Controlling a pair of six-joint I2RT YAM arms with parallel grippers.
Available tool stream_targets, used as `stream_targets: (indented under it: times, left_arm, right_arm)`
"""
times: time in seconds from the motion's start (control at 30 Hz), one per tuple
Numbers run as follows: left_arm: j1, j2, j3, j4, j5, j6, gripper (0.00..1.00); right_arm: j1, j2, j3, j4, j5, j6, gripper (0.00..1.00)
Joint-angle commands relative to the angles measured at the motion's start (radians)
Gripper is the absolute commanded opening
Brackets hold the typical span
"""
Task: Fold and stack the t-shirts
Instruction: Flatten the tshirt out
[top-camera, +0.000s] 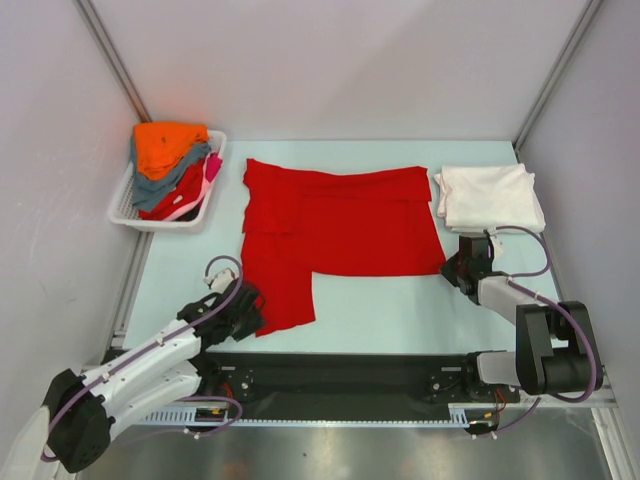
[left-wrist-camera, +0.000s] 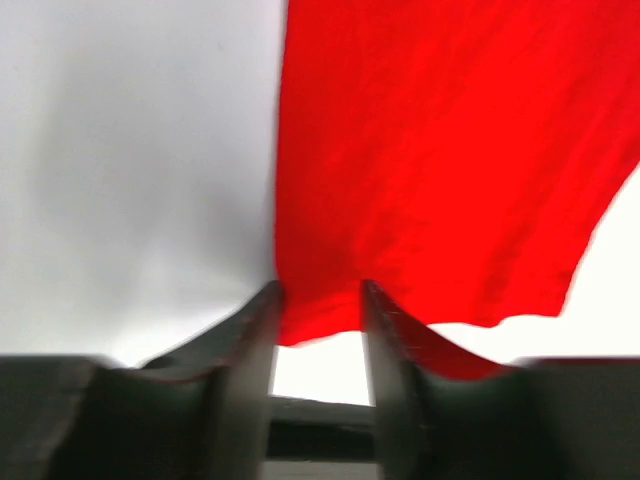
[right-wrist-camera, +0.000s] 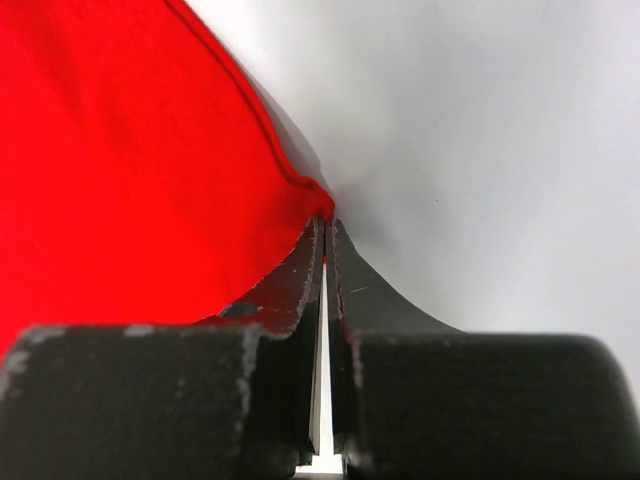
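At the far left corner of the pale surface (top-camera: 380, 300) sits a white mesh basket (top-camera: 125, 210) holding a heap of shirts: an orange shirt (top-camera: 165, 143) on top, a grey-teal shirt (top-camera: 160, 182) beneath it, and a red shirt with pink trim (top-camera: 190, 195) at the bottom, its trim spilling over the basket's right rim.

Near the left front corner, the left claw (top-camera: 243, 308) sits at the lower left end of the red t-shirt (top-camera: 340, 230). In the left wrist view its two fingers (left-wrist-camera: 250, 340) stand apart on either side of the shirt's hem, with red cloth lying between them; the fingers have not met, and whether they press the cloth cannot be told.

The red t-shirt lies spread flat across the middle of the surface, reaching from near the basket almost to the right side. Its left part hangs down toward the front edge as a longer flap, while the right part ends higher, leaving bare surface in front of it. A fold line runs across the upper part of the shirt.

The right claw (top-camera: 458, 268) rests at the shirt's lower right corner. In the right wrist view its fingers (right-wrist-camera: 300, 280) are clenched, pinching the corner of the red hem at their tips.

At the far right corner a cream-white t-shirt (top-camera: 490, 197) lies folded into a neat rectangle, just beside the red shirt's right edge.
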Motion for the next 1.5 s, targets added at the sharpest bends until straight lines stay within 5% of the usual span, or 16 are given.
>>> stream_targets:
  times: [0.0, 0.1, 0.33, 0.47, 0.63, 0.83, 1.0, 1.17, 1.37, 1.47]
  left_arm:
    - [-0.017, 0.03, 0.005, -0.053, -0.023, -0.042, 0.4]
    - [-0.019, 0.018, 0.009, -0.051, -0.04, -0.038, 0.23]
    - [-0.019, -0.053, -0.021, 0.059, -0.058, -0.004, 0.22]
    - [-0.019, -0.07, 0.024, 0.061, -0.09, 0.024, 0.0]
    - [0.015, -0.044, 0.104, 0.114, -0.068, 0.089, 0.0]
    - [0.243, 0.05, 0.284, 0.234, 0.077, 0.215, 0.0]
    - [0.359, 0.255, 0.627, 0.273, 0.123, 0.249, 0.0]
    - [0.432, 0.401, 1.01, 0.231, 0.147, 0.262, 0.0]
    - [0.475, 0.461, 1.45, 0.114, 0.207, 0.305, 0.0]
    - [0.475, 0.397, 1.528, 0.189, 0.224, 0.343, 0.0]
  right_arm:
    - [0.004, -0.023, -0.016, 0.006, 0.009, -0.008, 0.0]
    - [0.004, -0.025, -0.018, 0.008, 0.007, -0.008, 0.0]
    - [0.004, -0.022, -0.018, 0.014, -0.007, -0.014, 0.0]
    - [0.003, -0.032, -0.022, 0.02, -0.01, -0.018, 0.0]
    - [0.033, -0.045, 0.004, 0.031, -0.021, -0.02, 0.0]
    - [0.036, -0.054, 0.125, -0.071, -0.039, -0.011, 0.0]
    - [0.013, 0.004, 0.354, -0.17, -0.068, -0.012, 0.0]
    - [-0.004, 0.077, 0.75, -0.33, -0.206, -0.095, 0.0]
    - [-0.063, -0.015, 0.907, -0.322, -0.407, -0.123, 0.0]
    - [-0.108, -0.081, 0.962, -0.357, -0.447, -0.107, 0.0]
